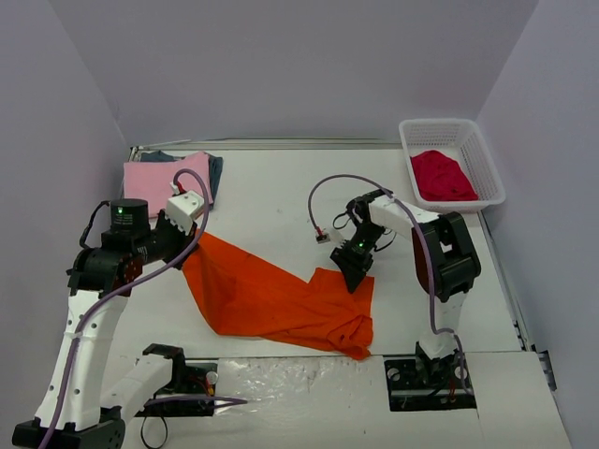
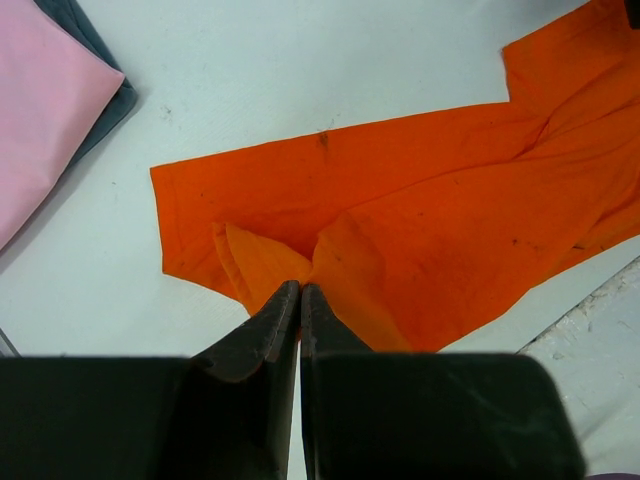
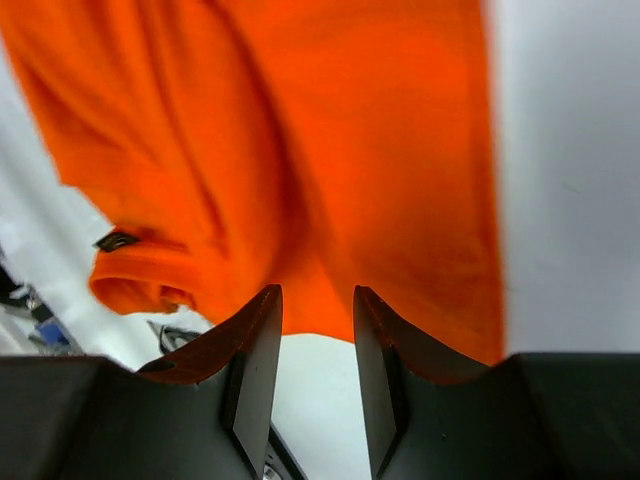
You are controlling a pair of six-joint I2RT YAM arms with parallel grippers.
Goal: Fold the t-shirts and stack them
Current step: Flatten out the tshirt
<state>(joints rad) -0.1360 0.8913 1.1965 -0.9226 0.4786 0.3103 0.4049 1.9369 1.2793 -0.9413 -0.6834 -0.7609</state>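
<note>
My left pincer (image 2: 300, 292) is clenched on a pinched-up edge of the orange t-shirt (image 2: 420, 220), probably to carry it over into a fold. My right pincer (image 3: 317, 300) is released, jaws apart, at the shirt's opposite edge; whether its tips touch cloth I cannot tell. Beyond my left pincer and to its left, the folded pink t-shirt (image 2: 45, 120) lies on a blue-grey t-shirt (image 2: 110, 105), which I take to be the stack this one joins. Far past my right pincer, a crimson t-shirt (image 1: 440, 175) waits in the white basket (image 1: 489, 168).

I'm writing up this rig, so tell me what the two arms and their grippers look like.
Both the left arm and right arm have white links with bulky black joint housings, each showing a small green light. A lilac cable trails along each. The left gripper and right gripper have black, tapered, wedge-shaped fingers.
</note>
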